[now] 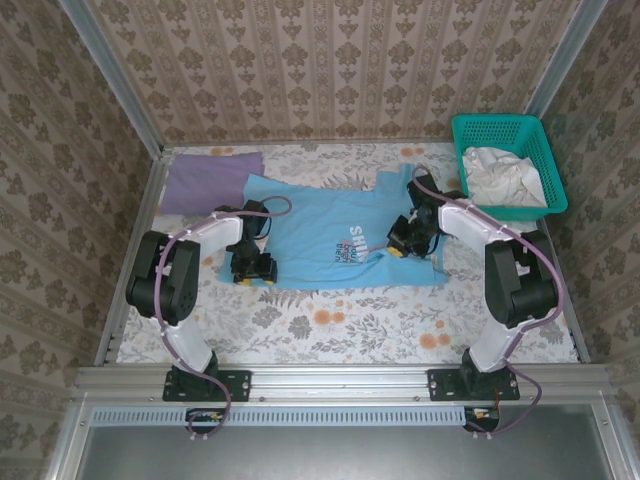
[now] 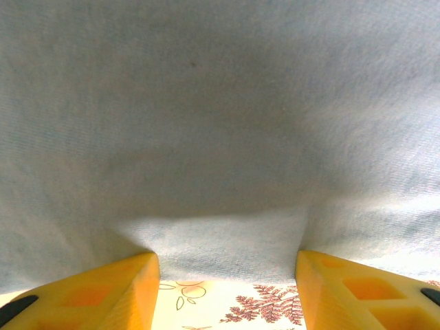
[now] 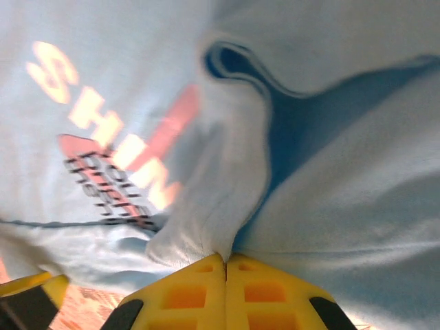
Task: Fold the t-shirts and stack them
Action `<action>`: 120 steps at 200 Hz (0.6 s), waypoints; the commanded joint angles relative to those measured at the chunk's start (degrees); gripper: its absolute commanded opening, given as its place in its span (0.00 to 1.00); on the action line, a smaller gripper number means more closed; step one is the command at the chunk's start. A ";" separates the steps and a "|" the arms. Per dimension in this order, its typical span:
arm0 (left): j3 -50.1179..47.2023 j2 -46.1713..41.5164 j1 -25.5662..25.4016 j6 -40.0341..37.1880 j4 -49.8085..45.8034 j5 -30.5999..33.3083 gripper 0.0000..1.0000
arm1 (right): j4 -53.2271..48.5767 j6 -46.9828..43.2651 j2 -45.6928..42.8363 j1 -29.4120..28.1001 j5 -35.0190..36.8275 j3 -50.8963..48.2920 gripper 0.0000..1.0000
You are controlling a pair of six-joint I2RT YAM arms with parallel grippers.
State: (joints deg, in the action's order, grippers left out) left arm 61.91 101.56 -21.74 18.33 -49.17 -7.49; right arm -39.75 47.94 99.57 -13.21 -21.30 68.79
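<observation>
The sky-blue t-shirt (image 1: 335, 235) lies spread across the middle of the table with its print facing up. My left gripper (image 1: 252, 266) is at the shirt's lower left edge. In the left wrist view that gripper (image 2: 227, 265) is open, its yellow fingers (image 2: 103, 289) wide apart on either side of the shirt's hem (image 2: 220, 234). My right gripper (image 1: 405, 243) is on the shirt's right side. In the right wrist view it (image 3: 225, 260) is shut on a raised fold of the blue cloth (image 3: 213, 199), next to the "SHINE" print (image 3: 103, 124). The lavender t-shirt (image 1: 212, 180) lies folded at the back left.
A teal mesh basket (image 1: 500, 128) stands at the back right corner with white cloth (image 1: 500, 175) in it. The floral tablecloth (image 1: 350, 320) shows bare in front of the blue shirt. Patterned walls close the table in on three sides.
</observation>
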 commanded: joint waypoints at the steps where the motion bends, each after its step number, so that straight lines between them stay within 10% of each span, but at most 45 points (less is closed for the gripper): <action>1: -0.14 0.92 -0.41 -1.28 0.01 0.45 0.56 | -5.42 -1.44 2.74 -0.76 1.61 4.32 0.04; 120: 0.12 1.10 -0.84 -1.50 -0.29 0.80 0.57 | -3.56 -1.54 2.73 -0.84 1.55 2.57 0.16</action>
State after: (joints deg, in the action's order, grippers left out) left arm 61.91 101.56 -22.11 18.31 -49.17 -7.20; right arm -42.89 46.26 101.97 -13.82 -20.14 71.18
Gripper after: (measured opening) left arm 0.570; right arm 0.152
